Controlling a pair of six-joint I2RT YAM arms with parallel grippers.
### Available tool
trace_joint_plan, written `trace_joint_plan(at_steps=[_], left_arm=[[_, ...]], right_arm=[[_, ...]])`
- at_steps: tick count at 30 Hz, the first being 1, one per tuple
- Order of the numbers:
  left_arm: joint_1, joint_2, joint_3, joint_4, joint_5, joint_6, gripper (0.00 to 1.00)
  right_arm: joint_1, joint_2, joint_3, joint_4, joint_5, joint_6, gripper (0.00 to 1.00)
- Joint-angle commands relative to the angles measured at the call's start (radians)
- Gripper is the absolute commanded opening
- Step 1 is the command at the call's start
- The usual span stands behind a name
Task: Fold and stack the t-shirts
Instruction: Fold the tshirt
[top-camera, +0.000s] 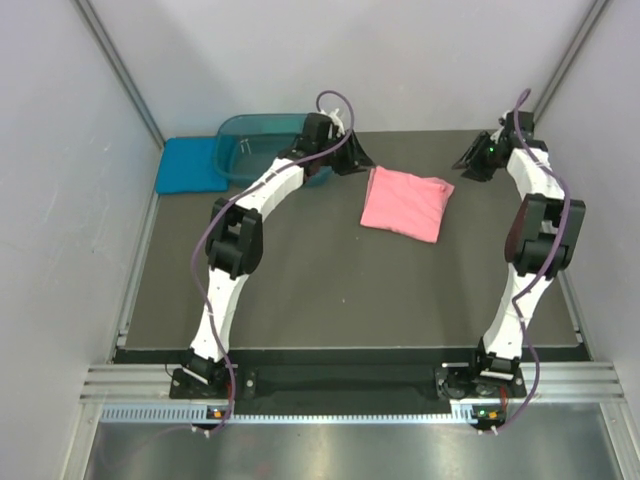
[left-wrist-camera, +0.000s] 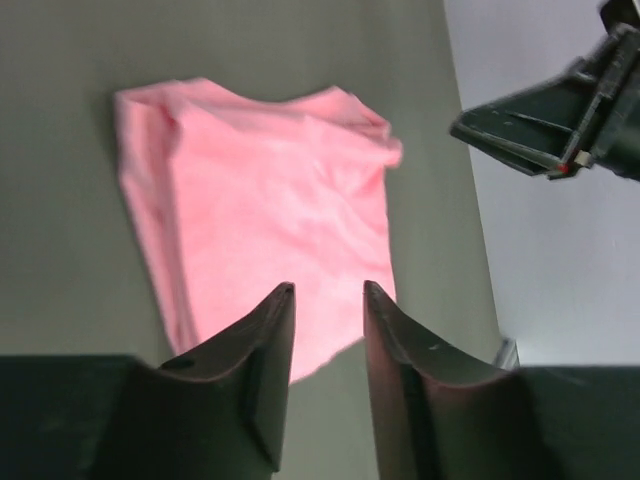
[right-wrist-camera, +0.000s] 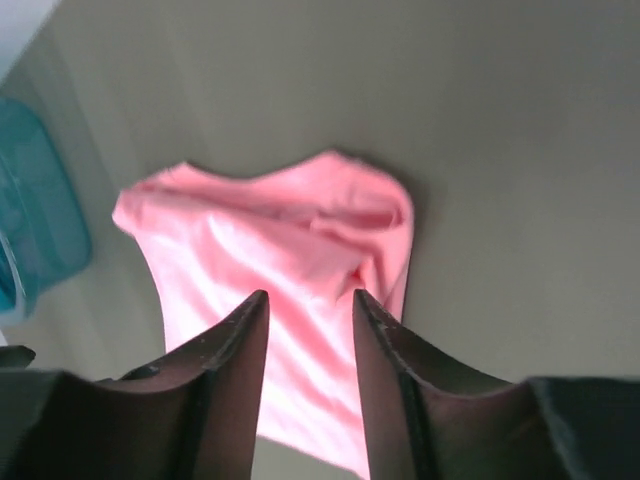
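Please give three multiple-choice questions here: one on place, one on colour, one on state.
1. The folded teal-blue cloth t-shirt lies: A) left of the see-through teal plastic tub B) inside it C) on another shirt
2. The other folded cloth t-shirt is: A) white B) salmon-pink C) grey
3. The left gripper and right gripper are: A) shut B) holding cloth C) open, empty
A: it lies outside the tub's left wall. B: all views show pink. C: fingers parted, nothing between.
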Motion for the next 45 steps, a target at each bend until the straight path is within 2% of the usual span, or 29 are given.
trace_joint_plan(at_steps=[1, 2, 3, 4, 5, 9, 14, 23, 26, 27, 30, 33, 35, 37, 39, 43, 45], left_arm=[[-0.062, -0.032, -0.052, 0.073, 0.111, 0.004, 0.37], [-0.072, -0.023, -0.054, 0.086, 0.123, -0.014, 0.31], [-0.08, 0.0, -0.054, 0.099, 0.131, -0.022, 0.28], [-0.095, 0.01, -0.054, 0.104, 0.135, -0.027, 0.27], [-0.102, 0.029, -0.054, 0.106, 0.132, -0.03, 0.25], [-0.111, 0.082, -0.048, 0.101, 0.134, -0.042, 0.18], [-0.111, 0.108, -0.08, 0.044, 0.108, 0.001, 0.14], [-0.103, 0.117, -0.16, 0.006, 0.074, 0.081, 0.1], [-0.103, 0.117, -0.16, -0.026, 0.066, 0.104, 0.1], [-0.103, 0.106, -0.16, -0.032, 0.069, 0.108, 0.09], [-0.103, 0.067, -0.164, -0.057, 0.062, 0.133, 0.11], [-0.099, 0.039, -0.135, -0.085, 0.054, 0.141, 0.18], [-0.094, 0.028, -0.126, -0.048, 0.068, 0.113, 0.22], [-0.085, 0.021, -0.149, 0.045, 0.091, 0.078, 0.27], [-0.082, 0.027, -0.181, 0.266, 0.088, -0.006, 0.3], [-0.079, 0.106, -0.088, 0.343, 0.076, -0.053, 0.3], [-0.074, 0.171, -0.04, 0.415, 0.077, -0.1, 0.29]], right_arm=[[0.042, -0.103, -0.107, 0.0, -0.041, -0.062, 0.38], [0.057, -0.114, -0.135, 0.017, -0.055, -0.042, 0.34], [0.063, -0.126, -0.187, 0.043, -0.064, -0.033, 0.23], [0.068, -0.126, -0.205, 0.063, -0.073, -0.022, 0.18], [0.072, -0.114, -0.219, 0.081, -0.08, -0.005, 0.09], [0.079, -0.065, -0.218, 0.123, -0.103, 0.035, 0.04], [0.077, 0.012, -0.167, 0.161, -0.068, 0.059, 0.02], [0.017, 0.177, 0.007, 0.181, -0.031, 0.032, 0.02], [0.0, 0.211, 0.08, 0.132, -0.031, -0.012, 0.08], [-0.001, 0.222, 0.122, 0.108, -0.024, -0.026, 0.12], [-0.001, 0.185, 0.146, 0.031, -0.008, -0.072, 0.18], [0.01, 0.08, 0.071, 0.0, 0.014, -0.092, 0.23], [0.02, -0.015, -0.021, 0.006, 0.002, -0.097, 0.26], [0.03, -0.072, -0.079, 0.022, -0.006, -0.097, 0.29], [0.048, -0.132, -0.162, 0.052, -0.088, -0.076, 0.32], [0.079, -0.166, -0.277, 0.159, -0.184, -0.024, 0.33], [0.095, -0.14, -0.316, 0.199, -0.286, 0.001, 0.31]])
